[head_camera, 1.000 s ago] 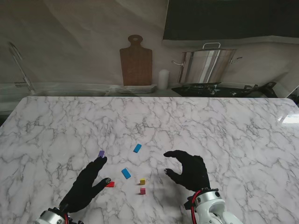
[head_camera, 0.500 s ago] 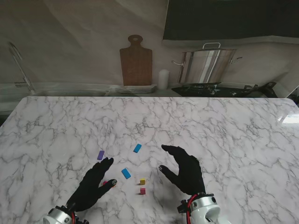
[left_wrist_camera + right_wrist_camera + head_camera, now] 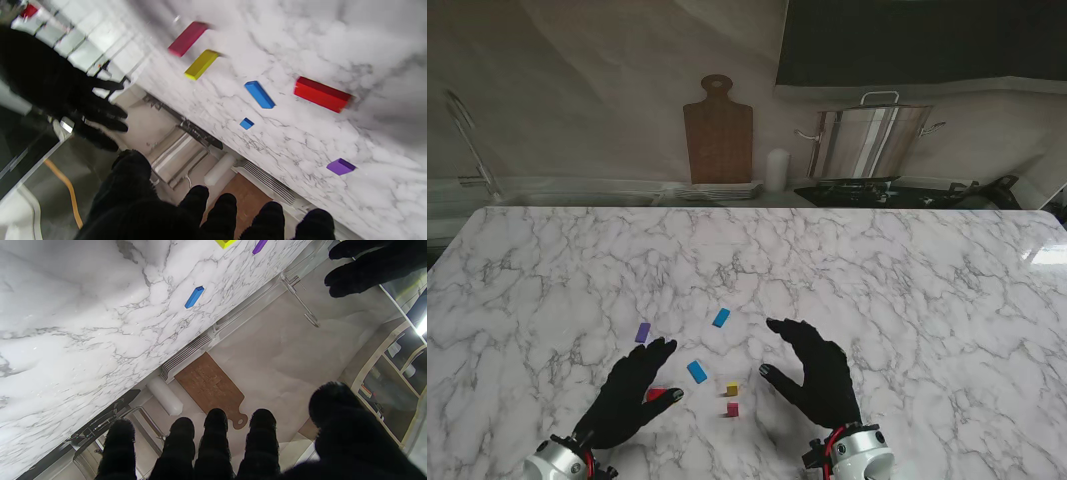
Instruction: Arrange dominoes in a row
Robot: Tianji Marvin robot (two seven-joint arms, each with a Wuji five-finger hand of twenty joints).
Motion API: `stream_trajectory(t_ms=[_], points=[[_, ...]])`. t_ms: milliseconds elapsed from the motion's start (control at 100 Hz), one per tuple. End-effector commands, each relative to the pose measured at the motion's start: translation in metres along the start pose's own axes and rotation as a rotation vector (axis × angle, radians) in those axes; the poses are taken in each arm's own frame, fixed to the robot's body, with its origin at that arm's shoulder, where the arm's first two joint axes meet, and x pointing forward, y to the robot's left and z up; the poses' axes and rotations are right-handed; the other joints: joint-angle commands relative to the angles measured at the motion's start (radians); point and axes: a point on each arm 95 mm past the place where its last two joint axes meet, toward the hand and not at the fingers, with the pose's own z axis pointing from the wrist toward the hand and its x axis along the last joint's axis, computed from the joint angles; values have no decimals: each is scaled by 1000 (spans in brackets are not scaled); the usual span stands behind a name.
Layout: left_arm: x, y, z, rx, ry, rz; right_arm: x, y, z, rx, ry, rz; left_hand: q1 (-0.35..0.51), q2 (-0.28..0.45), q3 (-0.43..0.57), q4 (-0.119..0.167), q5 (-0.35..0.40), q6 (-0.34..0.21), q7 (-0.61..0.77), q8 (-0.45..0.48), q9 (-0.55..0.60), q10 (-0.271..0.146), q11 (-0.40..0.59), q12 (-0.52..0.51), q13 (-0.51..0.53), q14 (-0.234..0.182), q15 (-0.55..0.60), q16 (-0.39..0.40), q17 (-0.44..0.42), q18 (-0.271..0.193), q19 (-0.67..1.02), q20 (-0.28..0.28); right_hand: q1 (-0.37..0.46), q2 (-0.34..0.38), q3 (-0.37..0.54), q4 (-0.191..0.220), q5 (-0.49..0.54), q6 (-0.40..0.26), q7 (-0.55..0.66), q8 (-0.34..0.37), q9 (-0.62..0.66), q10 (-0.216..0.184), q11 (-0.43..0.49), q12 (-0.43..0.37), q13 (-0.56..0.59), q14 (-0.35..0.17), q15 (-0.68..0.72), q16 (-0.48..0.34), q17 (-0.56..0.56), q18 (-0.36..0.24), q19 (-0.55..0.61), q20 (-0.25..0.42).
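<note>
Dominoes: six, scattered on bench (image 3: 907,290); none in a row. Red domino (image 3: 656,394) at left hand (image 3: 632,390), unheld. Both hands spread wide, empty; right hand (image 3: 812,370) at three o'clock.

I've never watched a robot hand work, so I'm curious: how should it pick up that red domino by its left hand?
Probably across its two long faces. The red domino lies flat on the marble table, a low bar, so thumb and forefinger of the open left hand would best come down from above and pinch its long sides near the middle. The blue domino to its right sits apart, leaving finger room.
</note>
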Motion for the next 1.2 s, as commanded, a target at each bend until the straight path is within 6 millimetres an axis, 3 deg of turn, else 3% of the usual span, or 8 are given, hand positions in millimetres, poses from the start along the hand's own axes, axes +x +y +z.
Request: stream_trajectory(t_ms=[0, 180, 350, 750, 830, 870, 1070, 1190], points=[[-2, -9, 5, -21, 19, 54, 0, 0, -2, -1, -4, 8, 17, -13, -3, 24, -31, -18, 19, 55, -10, -1, 15, 50, -12, -10, 13, 53, -15, -11, 33, 69, -15, 26, -20, 26, -46, -35, -26, 20, -34, -19, -19, 3, -28, -29, -31, -31, -15, -24, -11, 9], [-10, -24, 23, -78, 64, 240, 0, 3, -3, -7, -9, 19, 21, -46, 1, 23, -9, -27, 49, 104, 37, 4, 32, 84, -11, -7, 55, 212, -35, -19, 112, 278, -4, 24, -23, 28, -43, -35, -23, 36, -36, -17, -14, 11, -24, -27, -27, -27, -9, -25, -1, 24], [-19, -32, 37, -127, 81, 404, 0, 4, -3, -8, -12, 24, 36, -77, 5, 22, 52, -23, 81, 122, 99, 8, 69, 107, 33, 10, 128, 294, -2, -12, 152, 371, 1, 24, -26, 29, -42, -35, -22, 49, -36, -14, -10, 18, -22, -26, -26, -23, -4, -25, 6, 38], [-30, -32, 66, -217, 108, 568, -1, 7, -3, -9, -22, 38, 147, -198, 46, 30, 85, -145, 125, 149, 98, 0, 192, 118, 55, 29, 220, 315, 68, -10, 165, 422, 11, 24, -31, 30, -35, -32, -18, 74, -33, -14, -5, 26, -17, -26, -25, -20, 9, -27, 11, 62], [-31, -29, 72, -232, 118, 585, -2, 8, -3, -9, -25, 41, 148, -229, 70, 33, 88, -157, 145, 165, 96, -4, 211, 112, 59, 32, 238, 316, 78, -10, 171, 429, 12, 24, -32, 31, -35, -31, -17, 78, -32, -15, -4, 27, -16, -26, -25, -20, 15, -27, 14, 67], [-30, -27, 75, -241, 122, 590, -2, 8, -3, -8, -25, 43, 104, -257, 161, 16, 94, -160, 155, 178, 95, -4, 224, 100, 59, 33, 251, 309, 80, -10, 176, 433, 14, 24, -31, 31, -34, -32, -16, 80, -31, -13, -3, 28, -15, -25, -25, -20, 15, -27, 15, 69], [-32, -21, 89, -273, 149, 652, -2, 8, -4, -2, -25, 48, 82, -279, 209, 9, 141, -163, 256, 227, 115, -6, 246, 109, 69, 35, 281, 320, 84, -10, 220, 439, 17, 25, -33, 31, -32, -31, -13, 89, -29, -15, -1, 29, -13, -26, -24, -20, 20, -27, 19, 78], [-36, -18, 95, -286, 156, 689, -2, 9, -4, -1, -27, 51, 60, -320, 311, -1, 130, -175, 363, 284, 121, -9, 260, 109, 77, 37, 299, 319, 59, -14, 321, 408, 20, 25, -34, 32, -30, -31, -11, 95, -28, -13, 0, 30, -12, -27, -24, -20, 22, -27, 20, 83]])
